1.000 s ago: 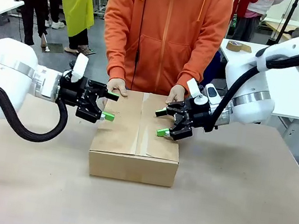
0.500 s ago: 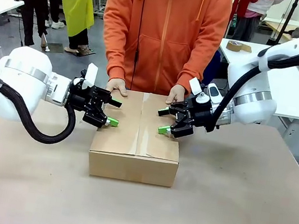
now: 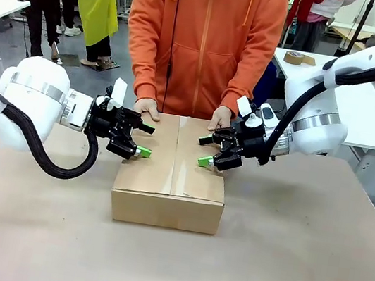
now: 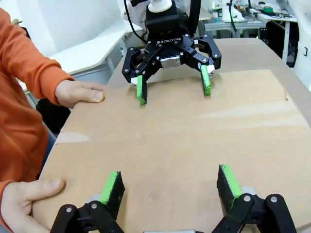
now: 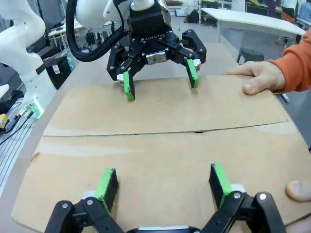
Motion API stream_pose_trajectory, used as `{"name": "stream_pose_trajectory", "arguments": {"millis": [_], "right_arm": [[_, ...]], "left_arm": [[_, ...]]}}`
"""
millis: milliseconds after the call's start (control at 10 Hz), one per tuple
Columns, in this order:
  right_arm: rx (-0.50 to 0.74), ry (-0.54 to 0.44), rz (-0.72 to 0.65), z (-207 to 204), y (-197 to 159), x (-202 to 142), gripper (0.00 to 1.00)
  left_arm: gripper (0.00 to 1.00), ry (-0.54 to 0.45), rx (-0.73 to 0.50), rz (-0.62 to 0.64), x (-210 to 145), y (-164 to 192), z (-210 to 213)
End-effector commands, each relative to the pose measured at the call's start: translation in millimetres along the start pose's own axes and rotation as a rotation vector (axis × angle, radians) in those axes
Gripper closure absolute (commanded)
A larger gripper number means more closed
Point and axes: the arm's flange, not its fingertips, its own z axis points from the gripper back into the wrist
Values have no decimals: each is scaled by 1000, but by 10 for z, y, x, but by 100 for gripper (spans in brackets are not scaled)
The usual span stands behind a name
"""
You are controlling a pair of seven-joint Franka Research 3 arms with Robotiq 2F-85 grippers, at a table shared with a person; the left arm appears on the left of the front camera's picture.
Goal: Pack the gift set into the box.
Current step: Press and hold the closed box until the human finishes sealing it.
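The box point(image 3: 171, 174) stands in the middle of the table with its top flaps folded flat, a seam running down the middle. The gift set is hidden. My left gripper point(image 3: 143, 140) is open at the box's left top edge, its fingers spread over the flap point(image 4: 170, 131). Opposite it, my right gripper point(image 3: 204, 151) is open over the right flap point(image 5: 160, 111). Each wrist view shows its own gripper point(image 4: 170, 180) point(image 5: 163, 177) low over the cardboard, facing the other one. A person's hands point(image 3: 147, 109) point(image 3: 221, 119) press on the far edge of the flaps.
The person in an orange hoodie stands close behind the box. A tape roll point(image 3: 299, 58) lies on a white table at the back right. The brown tabletop point(image 3: 297, 258) spreads wide in front of and beside the box.
My left gripper has moved right, up to the box's left edge. The right gripper has turned slightly in place. The person's hands stay on the flaps.
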Motion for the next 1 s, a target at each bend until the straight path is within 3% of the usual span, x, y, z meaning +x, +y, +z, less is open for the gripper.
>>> {"name": "stream_pose_trajectory", "arguments": {"millis": [0, 900], "right_arm": [[2, -1, 8, -7, 5, -33, 0], [2, -1, 8, -7, 5, -33, 0]], "left_arm": [[0, -6, 0, -11, -30, -17, 5], [0, -6, 0, -11, -30, -17, 5]]}}
